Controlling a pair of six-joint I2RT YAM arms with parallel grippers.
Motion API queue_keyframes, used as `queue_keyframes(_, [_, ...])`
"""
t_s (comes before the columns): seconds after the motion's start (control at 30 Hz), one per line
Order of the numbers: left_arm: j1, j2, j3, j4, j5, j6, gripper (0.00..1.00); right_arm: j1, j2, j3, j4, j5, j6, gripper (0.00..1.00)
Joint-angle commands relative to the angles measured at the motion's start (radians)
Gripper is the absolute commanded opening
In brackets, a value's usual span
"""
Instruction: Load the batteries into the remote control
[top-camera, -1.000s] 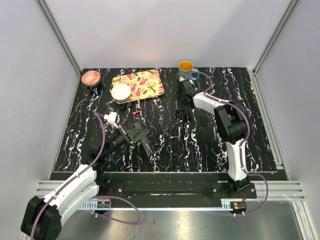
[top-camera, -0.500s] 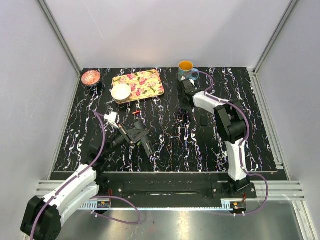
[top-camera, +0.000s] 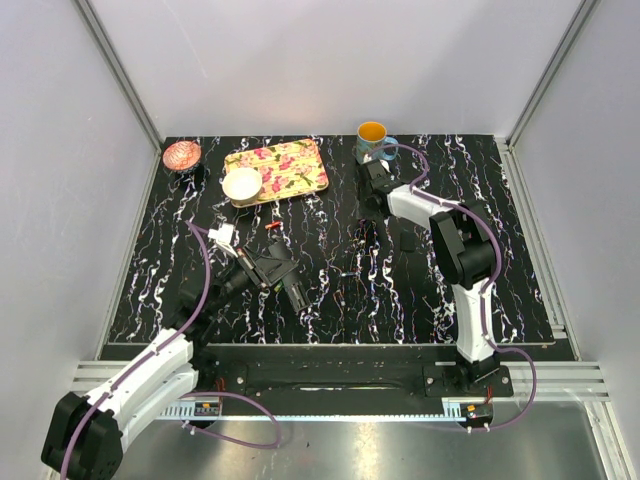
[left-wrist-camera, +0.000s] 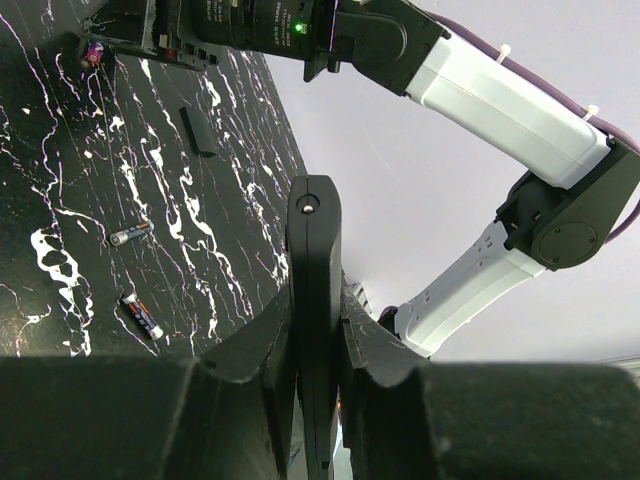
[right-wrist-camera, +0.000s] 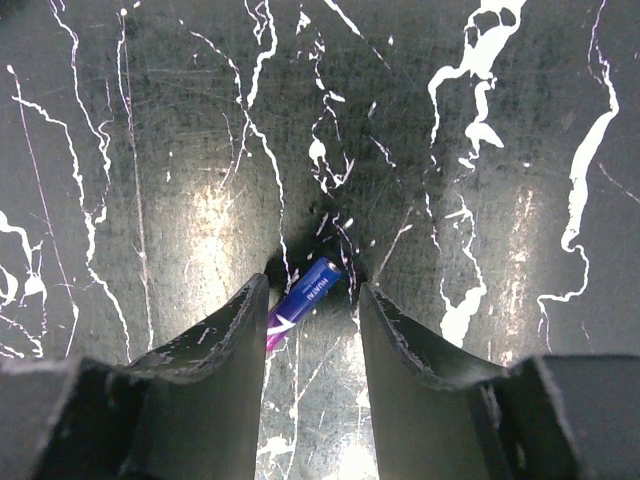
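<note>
Black marble-patterned tabletop (top-camera: 520, 260), streaked with white veins, fills the scene between pale walls. At its far edge stand a reddish bowl (top-camera: 182, 154), a floral tray (top-camera: 290, 165) with a white bowl (top-camera: 242, 184) on its near corner, and a mug (top-camera: 373, 140). The left gripper (left-wrist-camera: 315, 335) hangs over the near-left part of the table, its jaws clamped tight on the remote control (left-wrist-camera: 314, 250). The slim black bar stands on edge between the two fingers and juts out past their tips. The right gripper (right-wrist-camera: 310, 288) points down at the surface just in front of the mug. A purple-blue battery (right-wrist-camera: 303, 295) lies slantwise on the table between its fingers (right-wrist-camera: 235, 350), with its lower end tucked against the left-hand one. The jaws stand partly apart on either side of this cell, but whether they actually squeeze it cannot be told. Seen from the left wrist, two more batteries lie loose on the table between the arms: a silvery-blue one (left-wrist-camera: 130, 233) and a darker one with a reddish band (left-wrist-camera: 142, 315), near each other but apart. A small flat black strip (left-wrist-camera: 198, 130) lies farther off, toward the right gripper.
</note>
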Motion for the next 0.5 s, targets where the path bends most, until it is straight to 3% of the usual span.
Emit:
queue_keyframes(0.0, [-0.003,0.007,0.027,0.060,-0.003,-0.009,0.00,0.006,-0.048,-0.037,-0.068,-0.027,0.037,0.41])
queue_keyframes(0.17, [-0.002,0.008,0.020,0.068,-0.006,-0.014,0.00,0.007,-0.051,-0.048,-0.076,-0.058,0.081,0.23])
queue_keyframes(0.47, [-0.002,0.002,0.022,0.070,0.002,-0.020,0.00,0.009,-0.036,-0.032,-0.101,-0.061,0.060,0.03])
